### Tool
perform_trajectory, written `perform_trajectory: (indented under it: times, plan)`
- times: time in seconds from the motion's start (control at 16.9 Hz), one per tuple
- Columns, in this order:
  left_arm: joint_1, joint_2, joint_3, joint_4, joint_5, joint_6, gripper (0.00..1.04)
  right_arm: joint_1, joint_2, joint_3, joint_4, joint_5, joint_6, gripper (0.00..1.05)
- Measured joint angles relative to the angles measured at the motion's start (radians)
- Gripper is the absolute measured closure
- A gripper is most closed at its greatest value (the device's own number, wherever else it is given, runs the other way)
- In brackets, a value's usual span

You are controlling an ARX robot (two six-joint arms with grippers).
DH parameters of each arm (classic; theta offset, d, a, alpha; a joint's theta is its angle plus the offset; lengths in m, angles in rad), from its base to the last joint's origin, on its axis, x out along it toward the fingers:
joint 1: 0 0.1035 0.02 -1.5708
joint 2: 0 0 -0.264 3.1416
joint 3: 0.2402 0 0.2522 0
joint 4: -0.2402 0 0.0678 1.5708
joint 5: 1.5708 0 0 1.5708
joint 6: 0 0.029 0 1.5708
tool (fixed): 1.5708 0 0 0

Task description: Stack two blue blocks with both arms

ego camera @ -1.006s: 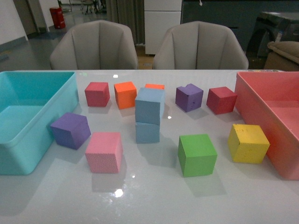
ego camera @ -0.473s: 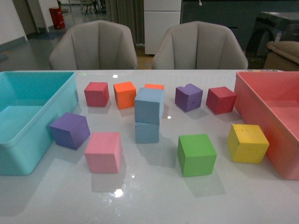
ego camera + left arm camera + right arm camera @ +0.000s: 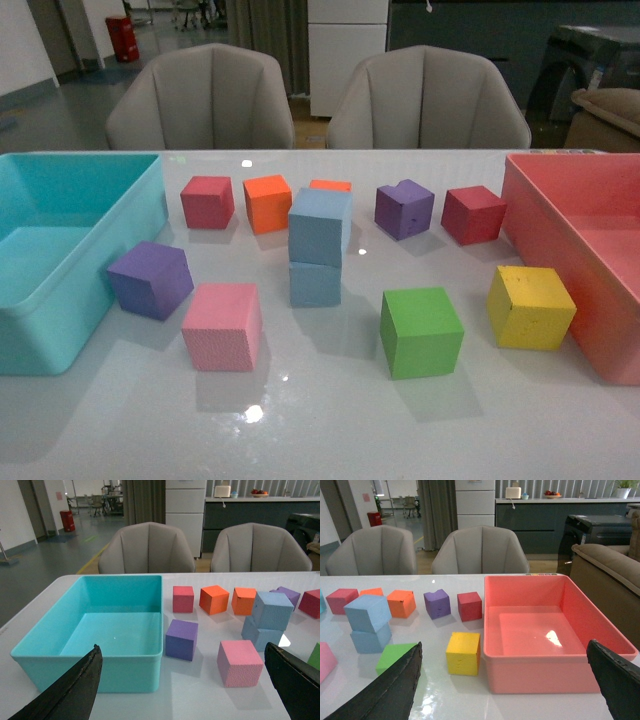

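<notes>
Surface (image 3: pixel 330 420): glossy white, reflecting ceiling lights; carried cubes and two bins.
Blue blocks: stacked near the middle of the surface; upper blue block (image 3: pixel 320 226) sat on lower blue block (image 3: pixel 315 283), turned slightly askew and overhanging it a little.
Other cubes: pink cube (image 3: pixel 222 326) and green cube (image 3: pixel 421 331) nearest the robot; purple cube (image 3: pixel 151 279) just beside the teal bin; yellow cube (image 3: pixel 530 307) just beside the red bin; behind the stack a far row of crimson cube (image 3: pixel 207 201), orange cube (image 3: pixel 268 203), a second orange cube (image 3: pixel 331 185) mostly hidden, a second purple cube (image 3: pixel 404 209), dark red cube (image 3: pixel 473 214).
Teal bin (image 3: pixel 60 330): at the left edge of the surface.
Red bin (image 3: pixel 560 260): at the right edge.
Room: two grey chairs (image 3: pixel 210 100) pulled up to the far side; white cabinet and dark counter behind; red container on the floor far left.
Left gripper (image 3: pixel 182 690): spread wide, grasping nothing, well apart from the stack.
Right gripper (image 3: pixel 505 692): likewise spread wide, grasping nothing.
</notes>
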Motion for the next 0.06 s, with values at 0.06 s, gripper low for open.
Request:
perform_trajectory:
  times: [0.06]
  plan:
    - [0.000,0.000,0.000,0.000,0.000,0.000,0.07,0.000,0.000,0.000,0.000,0.000,0.000,0.06]
